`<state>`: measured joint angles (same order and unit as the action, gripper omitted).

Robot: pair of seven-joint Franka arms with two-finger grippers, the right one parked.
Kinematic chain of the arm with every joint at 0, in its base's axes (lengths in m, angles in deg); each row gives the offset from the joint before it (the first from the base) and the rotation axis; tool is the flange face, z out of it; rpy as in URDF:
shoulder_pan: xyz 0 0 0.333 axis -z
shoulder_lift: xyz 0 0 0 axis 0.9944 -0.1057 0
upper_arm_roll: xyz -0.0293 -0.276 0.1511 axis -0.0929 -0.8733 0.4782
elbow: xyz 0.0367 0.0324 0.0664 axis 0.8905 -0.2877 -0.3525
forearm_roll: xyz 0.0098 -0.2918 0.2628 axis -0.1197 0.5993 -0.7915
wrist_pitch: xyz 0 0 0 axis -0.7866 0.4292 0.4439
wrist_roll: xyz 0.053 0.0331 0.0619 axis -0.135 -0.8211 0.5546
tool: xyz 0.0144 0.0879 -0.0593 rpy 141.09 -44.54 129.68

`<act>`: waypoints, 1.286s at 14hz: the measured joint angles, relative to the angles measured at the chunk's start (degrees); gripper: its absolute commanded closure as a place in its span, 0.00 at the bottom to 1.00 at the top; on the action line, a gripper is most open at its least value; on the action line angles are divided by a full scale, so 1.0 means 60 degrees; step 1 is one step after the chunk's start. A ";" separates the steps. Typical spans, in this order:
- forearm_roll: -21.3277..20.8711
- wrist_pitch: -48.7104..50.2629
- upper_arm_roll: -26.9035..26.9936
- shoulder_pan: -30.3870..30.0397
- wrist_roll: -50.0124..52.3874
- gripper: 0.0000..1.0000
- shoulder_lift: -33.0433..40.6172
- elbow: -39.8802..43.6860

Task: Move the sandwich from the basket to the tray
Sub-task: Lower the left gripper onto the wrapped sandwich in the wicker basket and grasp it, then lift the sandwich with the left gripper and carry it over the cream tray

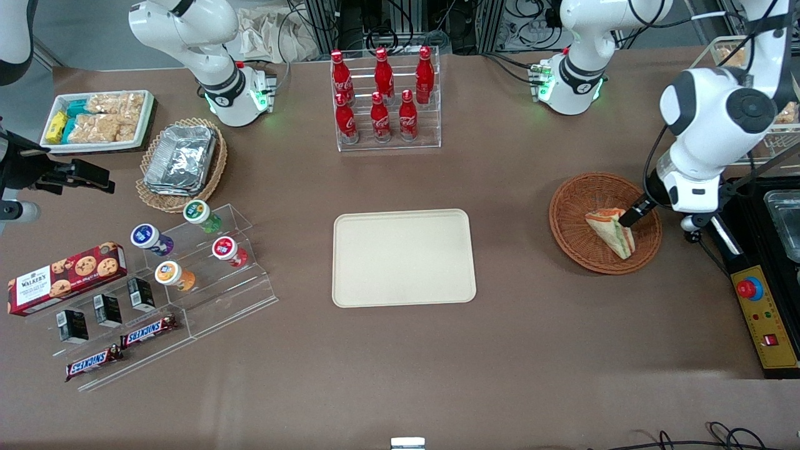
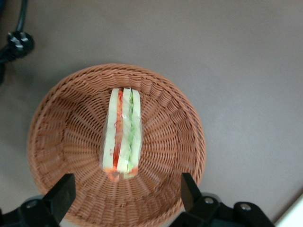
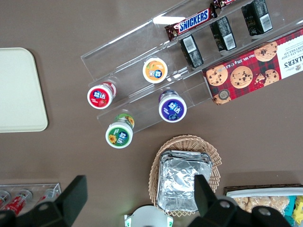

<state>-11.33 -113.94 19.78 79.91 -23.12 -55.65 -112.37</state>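
Note:
The sandwich (image 1: 609,232) is a pale bread wedge with red, orange and green layers. It lies in the reddish-brown wicker basket (image 1: 575,212) toward the working arm's end of the table. My left gripper (image 1: 631,217) hovers just above the sandwich's end that lies farther from the front camera. In the left wrist view the gripper (image 2: 127,194) is open, its black fingers (image 2: 64,194) spread wider than the sandwich (image 2: 122,135), over the basket (image 2: 47,118). It holds nothing. The cream-beige tray (image 1: 403,257) lies bare at the table's middle.
A rack of red cola bottles (image 1: 382,97) stands farther from the front camera than the tray. A control box with a red button (image 1: 759,312) lies beside the basket. Toward the parked arm's end are a foil-container basket (image 1: 181,159), an acrylic snack stand (image 1: 187,275) and a cookie box (image 1: 65,278).

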 measured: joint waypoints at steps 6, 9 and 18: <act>-0.0085 -0.2003 0.0008 -0.0203 0.0572 0.16 -0.1528 -0.0718; -0.0154 -0.2450 0.0009 -0.0260 0.0576 1.00 -0.2031 -0.0712; -0.1137 0.0708 -0.0166 -0.0177 0.0606 1.00 -0.0658 0.0720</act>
<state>-18.15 -109.69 18.78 78.84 -19.49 -59.60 -108.05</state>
